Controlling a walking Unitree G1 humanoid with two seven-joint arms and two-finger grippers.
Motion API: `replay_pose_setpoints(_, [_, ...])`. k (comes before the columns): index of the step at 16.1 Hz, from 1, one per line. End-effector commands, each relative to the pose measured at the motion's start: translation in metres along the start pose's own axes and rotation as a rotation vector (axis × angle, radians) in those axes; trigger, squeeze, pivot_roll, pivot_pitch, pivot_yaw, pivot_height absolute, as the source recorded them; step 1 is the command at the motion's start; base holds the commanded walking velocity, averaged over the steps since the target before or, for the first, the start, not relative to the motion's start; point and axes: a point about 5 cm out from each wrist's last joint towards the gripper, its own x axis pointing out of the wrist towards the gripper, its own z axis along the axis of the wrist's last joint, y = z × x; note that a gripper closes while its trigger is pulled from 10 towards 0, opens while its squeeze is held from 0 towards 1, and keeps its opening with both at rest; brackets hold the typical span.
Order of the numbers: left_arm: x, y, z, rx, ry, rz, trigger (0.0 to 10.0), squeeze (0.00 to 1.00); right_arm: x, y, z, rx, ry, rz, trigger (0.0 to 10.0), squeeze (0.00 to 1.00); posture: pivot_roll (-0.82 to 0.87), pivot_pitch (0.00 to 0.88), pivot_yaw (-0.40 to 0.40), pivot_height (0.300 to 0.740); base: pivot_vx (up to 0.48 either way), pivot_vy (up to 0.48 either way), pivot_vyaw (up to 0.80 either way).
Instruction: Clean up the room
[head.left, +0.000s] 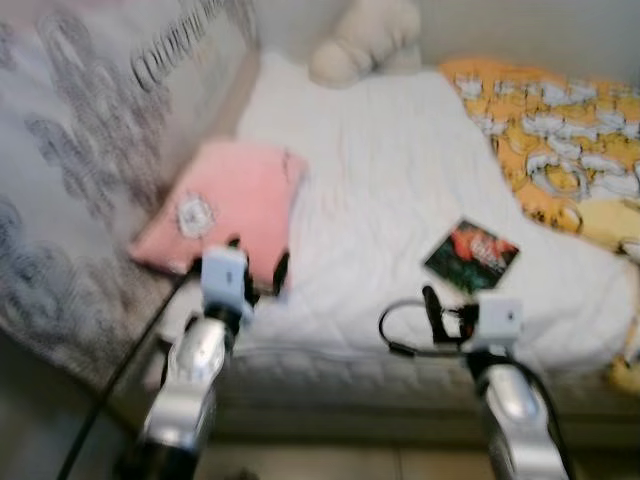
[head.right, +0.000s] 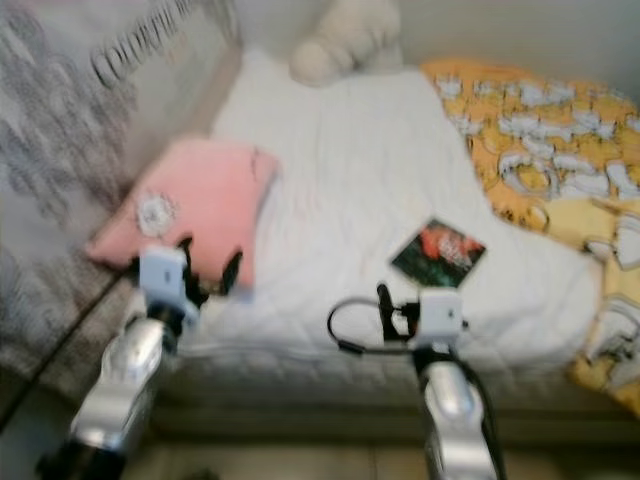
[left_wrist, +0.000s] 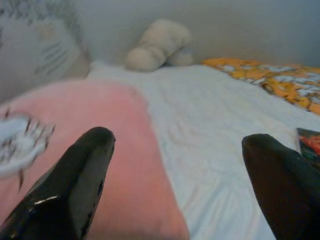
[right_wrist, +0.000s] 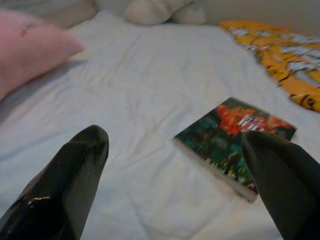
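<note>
White bed (head.left: 380, 180) carries pink pillow (head.left: 225, 205), book (head.left: 471, 255)

Cream plush toy (head.left: 365, 40), possibly a bear, at top centre. Orange patterned blanket (head.left: 560, 130) upper right. Grey printed panel (head.left: 90, 150) along left edge. White sheet (head.left: 380, 200) mid-frame.

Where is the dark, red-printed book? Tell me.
The dark, red-printed book lies flat on the white bedsheet, toward the robot's right, just ahead of the right gripper, near the orange patterned blanket.

Home bedroom; bed (head.left: 380, 180) in white sheet, pink pillow (head.left: 225, 205), plush toy (head.left: 365, 40), orange patterned blanket (head.left: 550, 130)
</note>
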Motion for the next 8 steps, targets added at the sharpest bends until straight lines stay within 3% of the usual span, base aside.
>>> replay_pose_setpoints(1, [-0.001,0.002,-0.006,-0.001,0.029,0.023,10.0,0.0,0.004,0.001,0.006,-0.014,-0.022,0.003,10.0,0.0,0.08,0.0,-0.044,0.74,0.0,-0.461,0.0])
replay_pose_setpoints(5, [0.01,-0.001,-0.004,-0.001,0.026,0.019,10.0,0.0,0.01,0.006,0.009,-0.053,-0.04,0.025,10.0,0.0,0.07,0.0,-0.039,0.74,0.0,-0.461,0.0])
replay_pose_setpoints(8, [0.008,-0.002,-0.01,-0.018,0.049,0.029,10.0,0.0,0.01,0.009,0.012,-0.065,-0.05,0.037,10.0,0.0,0.07,0.0,-0.044,0.74,0.0,-0.455,0.0])
